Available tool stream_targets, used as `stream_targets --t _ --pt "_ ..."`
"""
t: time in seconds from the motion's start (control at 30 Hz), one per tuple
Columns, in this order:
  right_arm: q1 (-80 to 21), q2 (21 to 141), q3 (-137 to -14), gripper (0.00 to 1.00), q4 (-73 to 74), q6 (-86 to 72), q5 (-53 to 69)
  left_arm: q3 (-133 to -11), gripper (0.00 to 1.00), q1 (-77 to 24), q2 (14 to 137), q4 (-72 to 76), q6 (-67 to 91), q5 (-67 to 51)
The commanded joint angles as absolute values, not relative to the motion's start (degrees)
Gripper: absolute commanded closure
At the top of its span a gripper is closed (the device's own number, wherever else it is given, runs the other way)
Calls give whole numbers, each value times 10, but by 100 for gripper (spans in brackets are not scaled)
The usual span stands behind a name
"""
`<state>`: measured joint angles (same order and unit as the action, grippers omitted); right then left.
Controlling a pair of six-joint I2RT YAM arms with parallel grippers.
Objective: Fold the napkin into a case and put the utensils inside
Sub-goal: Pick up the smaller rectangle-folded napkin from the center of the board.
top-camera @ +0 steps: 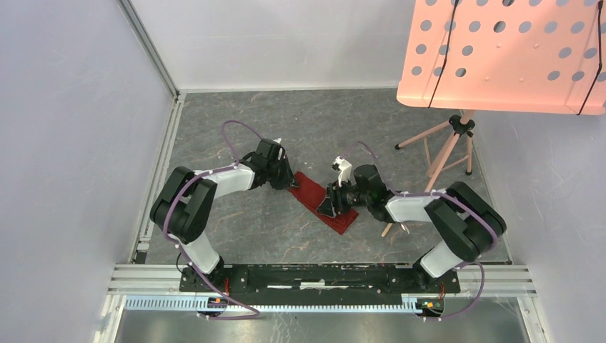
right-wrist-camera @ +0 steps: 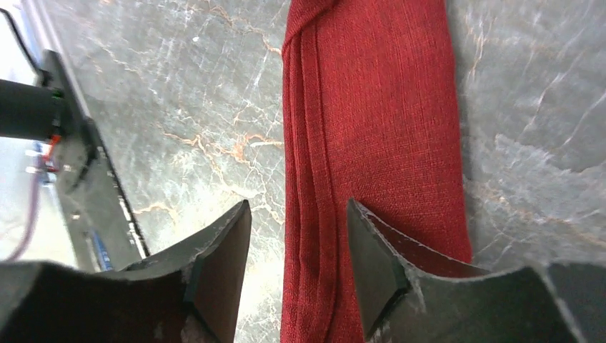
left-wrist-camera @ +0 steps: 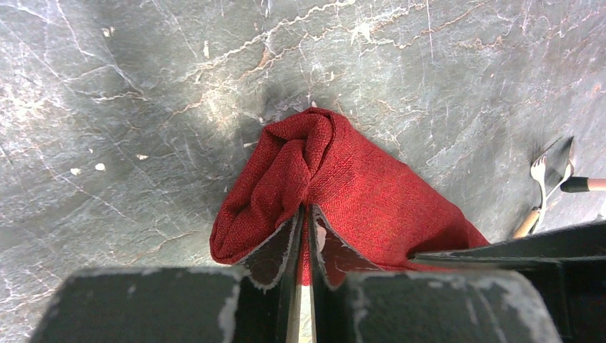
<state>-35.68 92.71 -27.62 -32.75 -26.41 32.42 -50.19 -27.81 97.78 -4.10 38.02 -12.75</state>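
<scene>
Left gripper (left-wrist-camera: 306, 211): I see its fingers pressed almost together, with a ridge of red cloth pinched between them.
Right gripper (right-wrist-camera: 296, 207): its fingers are spread wide and grip nothing. One hangs over bare table beside the cloth's long edge, the other over the cloth itself. I cannot tell whether either touches down.
Napkin (top-camera: 309, 190): it is folded into a narrow strip and lies at a slant on the table (top-camera: 286, 121) between the two grippers. The far-left end is bunched up in the left gripper's pinch, and the near-right end lies flat under the right gripper.
Layers: on my right wrist view, several stacked fold edges run along one long side of the strip.
Fork (left-wrist-camera: 540, 171): I make out tines and a handle on the table, apart from the cloth, towards the right arm. The spoon I cannot pick out for certain.
</scene>
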Motion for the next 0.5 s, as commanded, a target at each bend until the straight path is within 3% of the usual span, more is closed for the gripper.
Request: stream_targets --t 0.0,0.1,0.23,0.47 --pt "-411 852 -361 37 -104 -89 162 -501 88 -272 1005 -64 338 -92" --pt "-486 849 -419 28 -19 -25 -10 -500 88 -272 1004 -61 335 -96" --pt "-558 887 -480 25 41 39 -158 -499 88 -272 1010 -53 335 -106" --pt "-591 954 -526 32 44 83 -181 -494 88 -264 1015 -42 334 -120"
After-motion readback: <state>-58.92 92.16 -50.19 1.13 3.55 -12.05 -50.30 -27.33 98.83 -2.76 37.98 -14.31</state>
